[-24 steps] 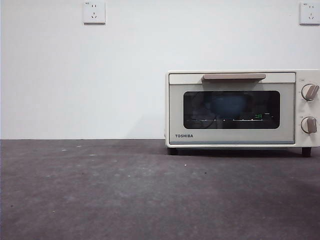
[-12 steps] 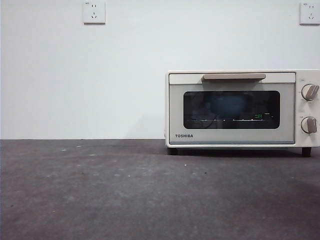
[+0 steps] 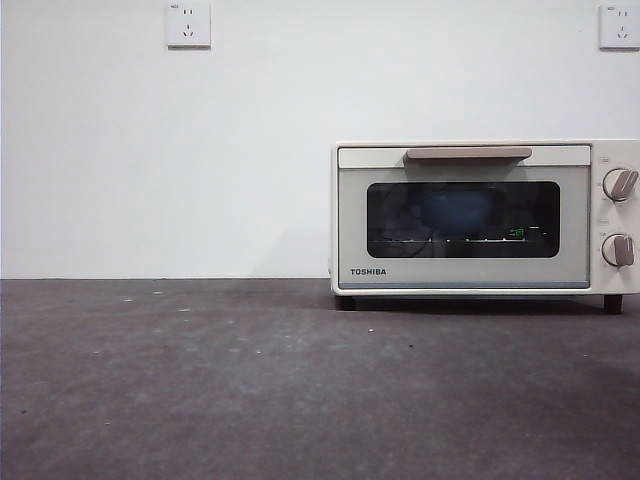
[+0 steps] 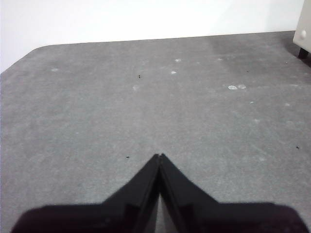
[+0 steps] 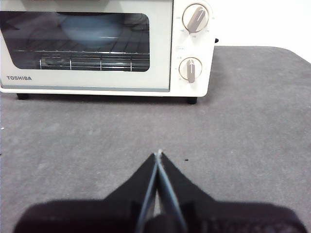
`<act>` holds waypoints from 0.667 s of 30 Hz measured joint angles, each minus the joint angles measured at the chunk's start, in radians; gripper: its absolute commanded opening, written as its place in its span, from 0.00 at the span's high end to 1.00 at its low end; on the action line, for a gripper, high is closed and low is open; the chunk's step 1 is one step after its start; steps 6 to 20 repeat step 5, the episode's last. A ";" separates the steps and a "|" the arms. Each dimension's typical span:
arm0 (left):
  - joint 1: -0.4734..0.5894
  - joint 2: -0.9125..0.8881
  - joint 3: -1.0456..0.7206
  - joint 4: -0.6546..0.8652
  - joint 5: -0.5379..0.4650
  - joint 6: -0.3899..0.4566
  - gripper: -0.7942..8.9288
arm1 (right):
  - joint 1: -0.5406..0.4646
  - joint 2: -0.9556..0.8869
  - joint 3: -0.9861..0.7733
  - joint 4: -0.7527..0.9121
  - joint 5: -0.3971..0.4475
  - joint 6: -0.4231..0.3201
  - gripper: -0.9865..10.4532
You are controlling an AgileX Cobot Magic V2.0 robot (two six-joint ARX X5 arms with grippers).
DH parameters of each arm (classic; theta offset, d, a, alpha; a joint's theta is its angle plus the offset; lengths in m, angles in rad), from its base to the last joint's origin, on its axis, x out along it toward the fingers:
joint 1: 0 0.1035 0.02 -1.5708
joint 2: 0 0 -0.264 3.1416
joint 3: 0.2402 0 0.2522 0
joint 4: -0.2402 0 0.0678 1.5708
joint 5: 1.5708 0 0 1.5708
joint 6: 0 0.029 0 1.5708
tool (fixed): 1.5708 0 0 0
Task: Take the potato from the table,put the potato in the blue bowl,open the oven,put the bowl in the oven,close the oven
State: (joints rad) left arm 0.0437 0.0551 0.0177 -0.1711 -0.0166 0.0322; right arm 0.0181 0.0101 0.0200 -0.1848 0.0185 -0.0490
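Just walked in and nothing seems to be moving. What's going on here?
Nothing is being handled. The oven stands shut on the table, with the blue bowl visible inside through the glass. The left pincer and right pincer are both shut, holding nothing, above bare table. The potato cannot be seen.

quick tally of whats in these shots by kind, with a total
oven: 1, door shut
blue bowl: 1, inside the oven on its rack, seen through the glass
oven knobs: 2
wall sockets: 2
tools: 2, left tool and right tool, both shut and empty above the table
potato: 0 visible
total: 8
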 measured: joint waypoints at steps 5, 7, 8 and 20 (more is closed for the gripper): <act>0.000 0.000 0.000 0.000 0.000 0.000 0.92 | 0.000 0.000 0.000 0.000 0.000 0.000 0.91; 0.000 0.000 0.000 0.000 0.000 0.000 0.92 | 0.000 0.000 0.000 0.000 0.000 0.000 0.91; 0.000 0.000 0.000 0.000 0.000 0.000 0.92 | 0.000 0.000 0.000 0.000 0.000 0.000 0.91; 0.000 0.000 0.000 0.000 0.000 0.000 0.92 | 0.000 0.000 0.000 0.000 0.000 0.000 0.91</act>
